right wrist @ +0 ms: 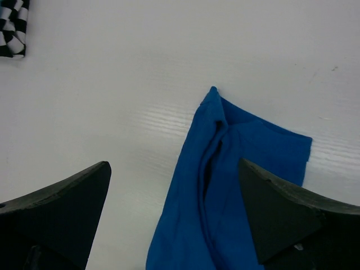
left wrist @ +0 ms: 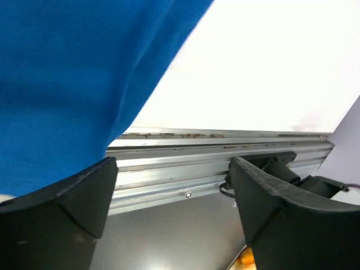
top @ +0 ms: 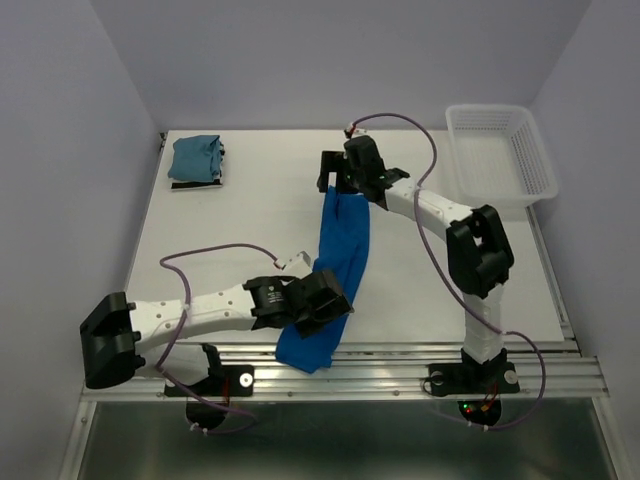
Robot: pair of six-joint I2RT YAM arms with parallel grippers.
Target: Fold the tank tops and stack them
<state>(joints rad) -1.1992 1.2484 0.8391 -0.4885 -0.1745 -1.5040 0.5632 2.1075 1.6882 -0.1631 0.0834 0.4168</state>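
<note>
The royal blue tank top (top: 338,250) lies as a long narrow strip down the middle of the table, and its near end hangs over the front edge. My left gripper (top: 325,300) sits over that near end, open, with the blue fabric (left wrist: 73,84) beside its left finger and nothing between its jaws. My right gripper (top: 338,180) hovers open above the far end of the blue top (right wrist: 225,185). The teal tank top (top: 195,158) lies folded at the far left. A corner of the black-and-white tank top (right wrist: 11,28) shows in the right wrist view.
A white lattice basket (top: 500,150) stands at the far right corner. The metal rail (left wrist: 225,152) of the table's front edge runs under my left gripper. Purple cables loop from both arms above the table.
</note>
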